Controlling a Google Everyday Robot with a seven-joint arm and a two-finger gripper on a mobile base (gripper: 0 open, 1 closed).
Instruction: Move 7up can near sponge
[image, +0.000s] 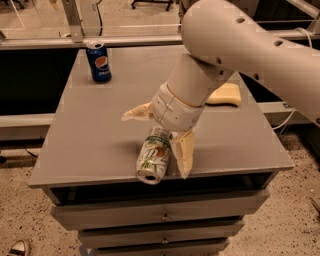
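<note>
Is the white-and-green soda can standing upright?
No, the white-and-green soda can lies on its side, the robot's open hand right over it.

The blue can (98, 62) at the far left of the table (95, 145) bears the Pepsi globe logo. The 7up can (156, 161) lies on its side near the front edge, its green lettering unreadable, with the gripper (154, 145) straddling it, fingers spread wide
</note>
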